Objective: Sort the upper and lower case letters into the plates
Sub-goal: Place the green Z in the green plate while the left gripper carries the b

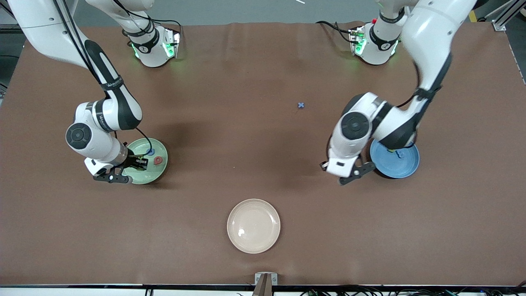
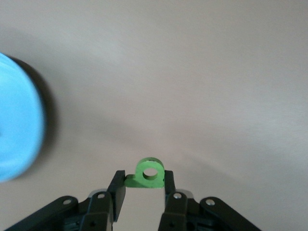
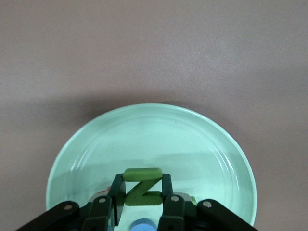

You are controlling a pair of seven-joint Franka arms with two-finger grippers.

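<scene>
Beige plate [image 1: 253,225]; red letter [image 1: 158,160] in green plate [image 1: 158,172]

White arms [image 1: 382,123] (black joints, cables)

Cream plate [image 1: 253,225] near front edge of brown table [image 1: 246,135]

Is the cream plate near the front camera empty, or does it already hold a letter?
Empty. The front view shows the cream plate bare inside, with only a small bright glint on its surface; no letter lies in it.
</scene>
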